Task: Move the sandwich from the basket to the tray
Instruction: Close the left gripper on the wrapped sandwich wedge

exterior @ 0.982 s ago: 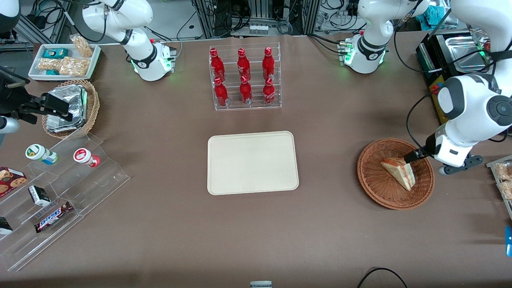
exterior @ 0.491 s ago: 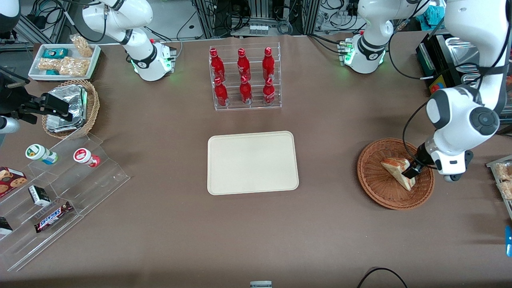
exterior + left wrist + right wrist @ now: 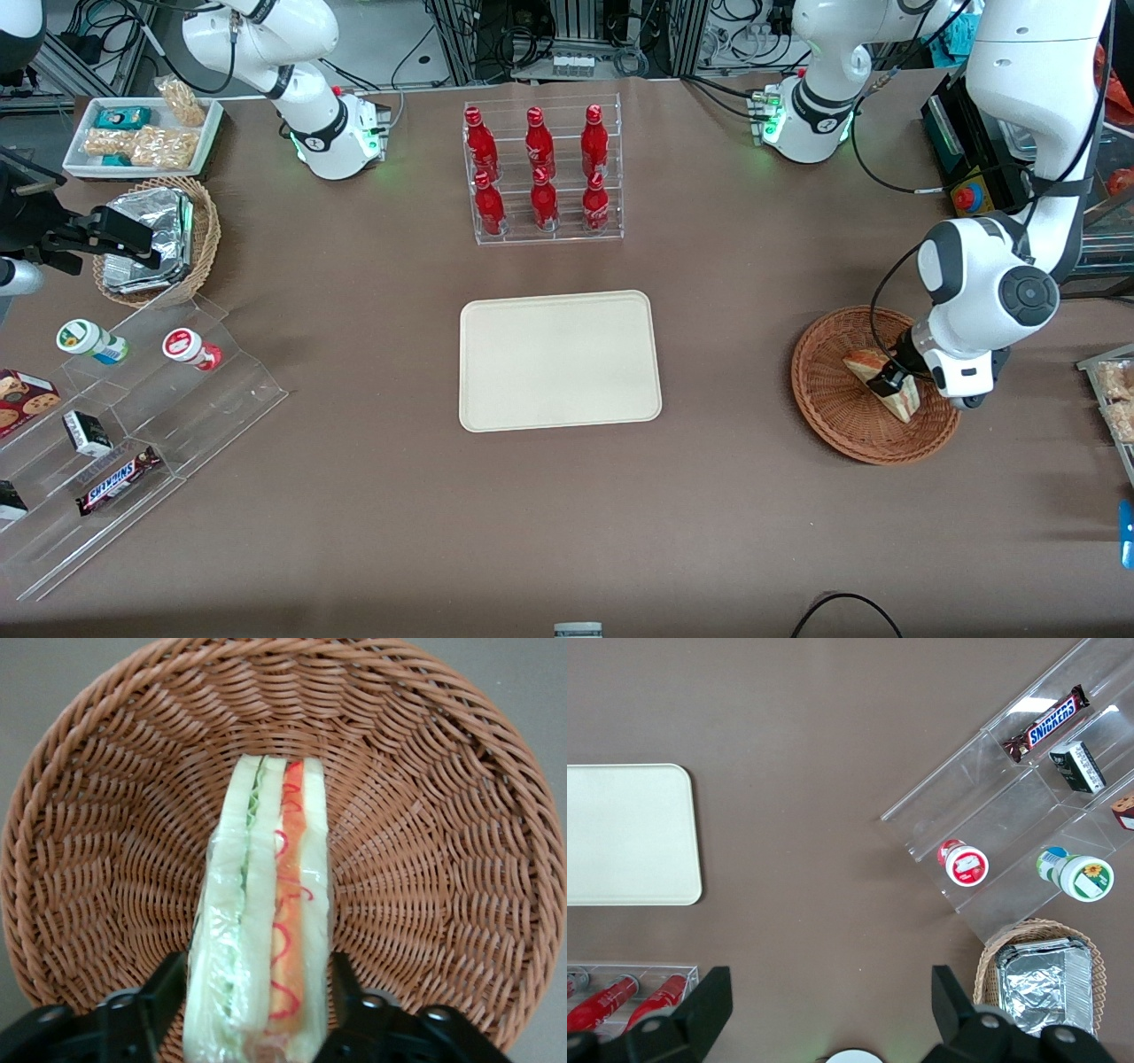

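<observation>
You're down in the basket (image 3: pixel 842 416) now, gripper (image 3: pixel 889 383) low over the sandwich (image 3: pixel 895 397), and the wrist view gives you the line-up: the wedge (image 3: pixel 266 921) stands on edge in the wicker bowl (image 3: pixel 443 833), filling layers facing the camera, one finger (image 3: pixel 164 1001) on each bread face. The fingers sit wide enough to straddle it, right against the wrap or very nearly, and I can't tell if they're pressing yet. To my eye this is the grasp itself, so nothing has been carried across; the sandwich rests in the basket, toward the working arm's end of the table.

Close slowly, you're squeezing soft bread in slippery clear wrap. Stop as soon as the wedge firms up between the pads; clamp harder and I'd expect the layers to squash or slide out. You look centred across the thickness, so keep the wrist square and don't twist as you close.

Then lift straight up until the tip clears the woven rim. The tray (image 3: pixel 560 361) lies bare mid-table, well apart from the basket, with nothing between them; carry level and set the wedge down near its middle
</observation>
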You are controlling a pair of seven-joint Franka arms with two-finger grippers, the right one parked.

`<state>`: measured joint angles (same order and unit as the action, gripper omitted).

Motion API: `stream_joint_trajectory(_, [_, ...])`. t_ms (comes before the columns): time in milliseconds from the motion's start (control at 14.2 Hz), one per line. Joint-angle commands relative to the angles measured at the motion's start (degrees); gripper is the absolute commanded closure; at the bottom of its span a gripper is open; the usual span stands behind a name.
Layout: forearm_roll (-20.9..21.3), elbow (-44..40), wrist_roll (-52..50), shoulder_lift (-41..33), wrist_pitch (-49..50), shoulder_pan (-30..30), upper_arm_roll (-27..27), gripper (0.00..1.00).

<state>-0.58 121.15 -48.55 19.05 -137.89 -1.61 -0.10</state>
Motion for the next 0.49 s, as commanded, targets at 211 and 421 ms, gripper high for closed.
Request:
stream_joint_trajectory(211, [0.7,-5.7,9.7,-3.9,16.0,3.5,0.2,1.0])
stream_joint_trajectory(421, [0.8,-10.3,12.9,-3.7,19.8,9.3,0.2,1.0])
